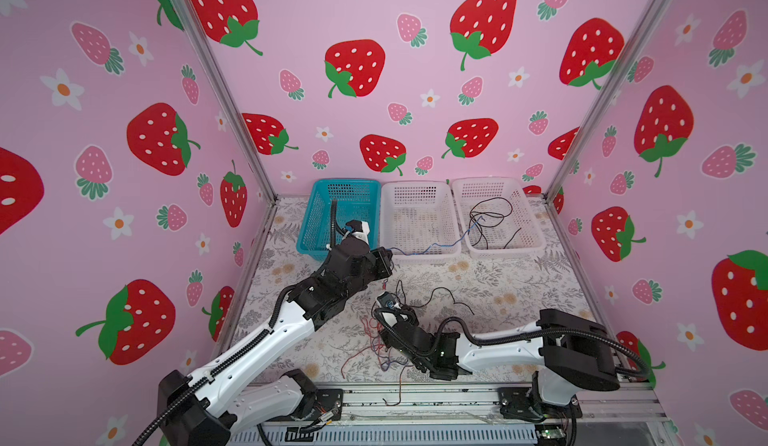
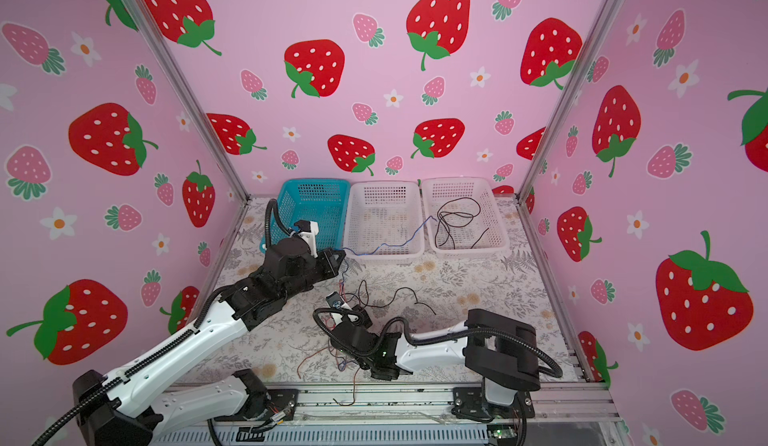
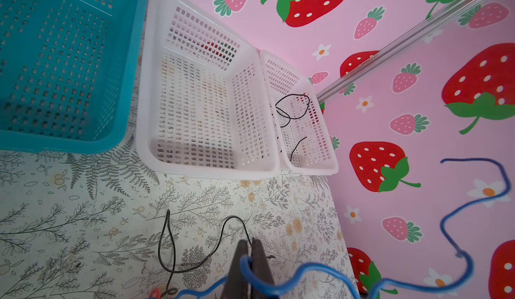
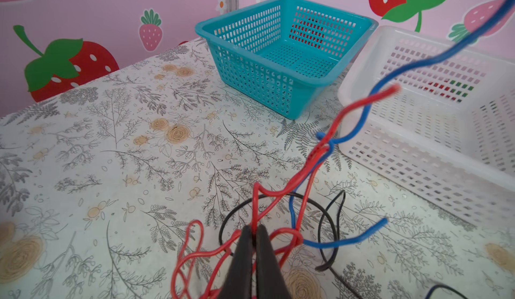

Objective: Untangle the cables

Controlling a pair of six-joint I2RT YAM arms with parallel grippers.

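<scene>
My left gripper (image 1: pixel 388 257) (image 3: pixel 250 242) hangs above the table in front of the baskets, shut on a blue cable (image 3: pixel 306 269). That blue cable (image 1: pixel 432 246) stretches over the middle basket to the right one. My right gripper (image 1: pixel 409 311) (image 4: pixel 253 228) sits low at the table's middle, shut on a red cable (image 4: pixel 292 180). Red and blue strands twist together just above it, at a knot (image 4: pixel 324 144). A tangle of red and dark cables (image 1: pixel 374 336) lies beside the right arm. A black cable (image 1: pixel 444 294) curls on the table.
Three baskets line the back wall: a teal basket (image 1: pixel 320 215), a white middle basket (image 1: pixel 415 185), and a white right basket (image 1: pixel 486 181) holding a coiled black cable (image 1: pixel 490 219). A red strand (image 1: pixel 399 390) trails over the metal front rail (image 1: pixel 457 398).
</scene>
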